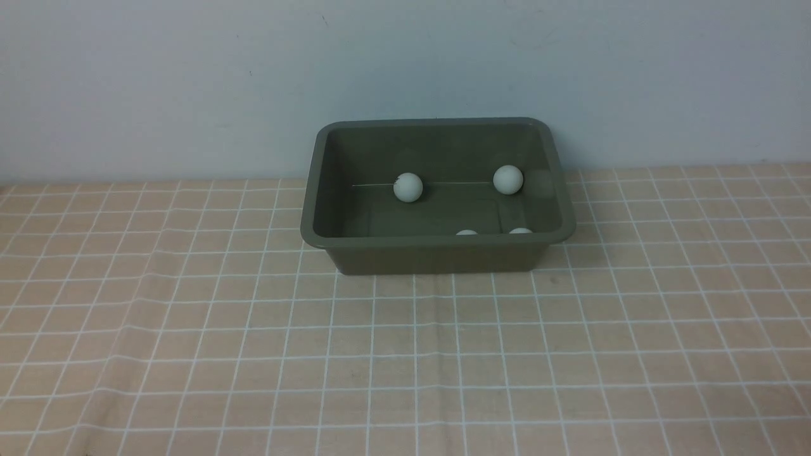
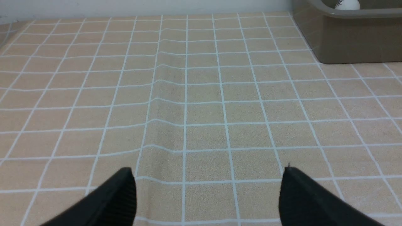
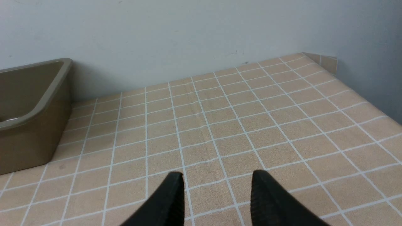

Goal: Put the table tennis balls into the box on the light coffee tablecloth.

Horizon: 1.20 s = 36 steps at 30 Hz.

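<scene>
The olive-green box [image 1: 437, 253] stands on the light coffee tablecloth [image 1: 405, 354] near the back wall. Inside it lie several white table tennis balls: one at the left [image 1: 408, 187], one at the right [image 1: 508, 179], and two [image 1: 466, 232] [image 1: 520, 230] peeking over the near wall. In the left wrist view the box [image 2: 351, 40] sits far off with a ball [image 2: 347, 4] showing over its rim. My left gripper [image 2: 209, 172] is open over bare cloth. My right gripper [image 3: 216, 175] is also open, empty, with the box [image 3: 31, 125] off to one side. Neither arm shows in the front view.
A pale wall runs behind the table. The cloth has a soft wrinkle [image 1: 146, 272] on the left. In the right wrist view the table's far corner [image 3: 326, 59] meets a side wall.
</scene>
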Each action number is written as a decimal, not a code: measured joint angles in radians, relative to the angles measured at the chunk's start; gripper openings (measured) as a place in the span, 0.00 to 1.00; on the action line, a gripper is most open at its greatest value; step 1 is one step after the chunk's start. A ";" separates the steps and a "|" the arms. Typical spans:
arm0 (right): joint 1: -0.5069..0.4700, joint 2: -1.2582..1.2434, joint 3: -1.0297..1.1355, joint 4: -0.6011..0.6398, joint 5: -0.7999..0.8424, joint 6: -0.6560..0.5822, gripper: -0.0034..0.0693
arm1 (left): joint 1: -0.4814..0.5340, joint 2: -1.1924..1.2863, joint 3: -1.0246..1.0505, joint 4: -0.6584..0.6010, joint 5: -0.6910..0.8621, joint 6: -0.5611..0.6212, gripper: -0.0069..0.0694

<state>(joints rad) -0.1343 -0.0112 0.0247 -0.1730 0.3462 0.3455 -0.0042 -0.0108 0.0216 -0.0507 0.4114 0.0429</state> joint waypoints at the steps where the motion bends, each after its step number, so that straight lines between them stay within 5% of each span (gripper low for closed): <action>1: 0.000 0.000 0.000 -0.001 0.000 0.000 0.42 | 0.000 0.000 0.000 0.000 0.000 0.000 0.81; 24: 0.018 0.000 0.000 0.003 0.006 -0.011 0.42 | 0.000 0.000 0.000 0.000 0.000 -0.001 0.81; 27: 0.018 0.000 -0.001 0.045 0.014 -0.090 0.42 | 0.000 0.000 0.000 0.000 0.000 -0.001 0.81; 32: 0.034 0.000 -0.004 0.233 0.034 -0.410 0.42 | 0.000 0.000 0.000 -0.001 -0.001 -0.001 0.81; 36: 0.105 0.000 -0.004 0.262 0.036 -0.469 0.42 | 0.000 0.000 0.000 -0.001 -0.001 -0.001 0.81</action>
<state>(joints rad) -0.0298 -0.0112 0.0209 0.0891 0.3817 -0.1239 -0.0042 -0.0108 0.0216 -0.0518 0.4106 0.0421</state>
